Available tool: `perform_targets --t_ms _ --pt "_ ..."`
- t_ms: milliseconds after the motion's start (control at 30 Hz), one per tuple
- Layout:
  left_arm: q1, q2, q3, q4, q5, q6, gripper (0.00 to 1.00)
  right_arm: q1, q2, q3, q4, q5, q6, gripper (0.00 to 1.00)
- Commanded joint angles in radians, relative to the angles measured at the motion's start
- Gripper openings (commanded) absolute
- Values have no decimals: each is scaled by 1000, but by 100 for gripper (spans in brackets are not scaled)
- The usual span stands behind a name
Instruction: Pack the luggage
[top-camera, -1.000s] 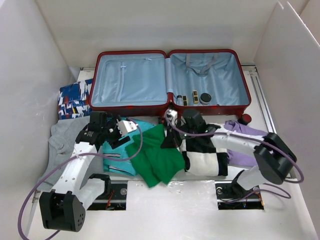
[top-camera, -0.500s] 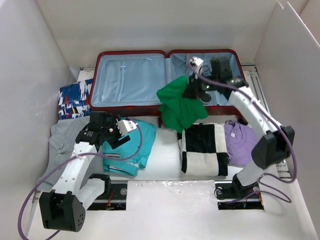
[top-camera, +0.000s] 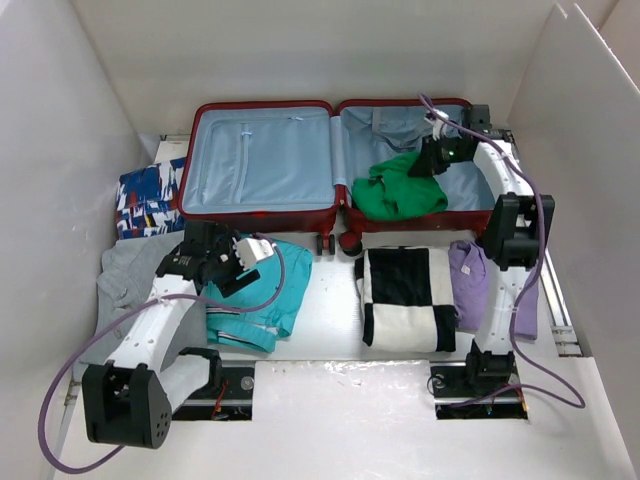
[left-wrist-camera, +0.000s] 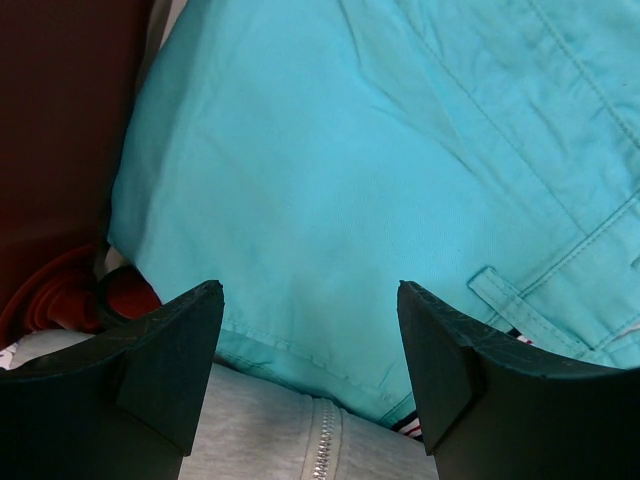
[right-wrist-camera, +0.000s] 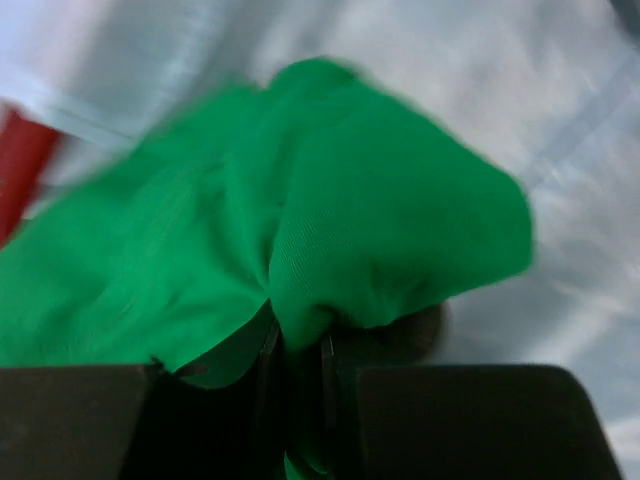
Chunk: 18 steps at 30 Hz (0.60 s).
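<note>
1. Two halves of the luggage (top-camera: 270, 165) lie open and flat at the far side of the table, hinged down the middle. It has a dark-red hard shell, and its pale blue lining faces up.
2. Its left half shows only bare lining with a zipped panel. Its right half holds a crumpled green garment (top-camera: 400, 190) near the front wall.
3. At the near edge of the case, a small black wheel shows by the hinge.
4. Reaching over the right half, the right gripper (top-camera: 432, 160) has its jaws nearly together, pinching a fold of the green garment (right-wrist-camera: 350, 220). The cloth bunches up between the fingers in the right wrist view (right-wrist-camera: 300, 350).
5. Just in front of the case's left half, the left gripper (top-camera: 228, 265) has its jaws spread wide and holds nothing (left-wrist-camera: 310, 300).
6. Its fingertips sit above the edge of a teal garment (left-wrist-camera: 330, 150) where it overlaps a grey zipped garment (left-wrist-camera: 290, 440). Whether they touch the cloth I cannot tell.
7. Between the arms, a black-and-white checked garment (top-camera: 405, 300) lies folded, with a lilac garment (top-camera: 480, 275) just beside it on the right.
</note>
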Motion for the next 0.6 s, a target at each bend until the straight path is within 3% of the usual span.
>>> perform_targets --t_ms 0,367,567 --pt "4 33 41 20 -21 -10 67 -64 20 74 70 -67 -35 0" --pt "24 153 122 20 -53 19 67 -148 218 189 122 -9 -15 0" --pt "24 187 142 20 -53 29 67 -169 169 149 110 109 -15 4"
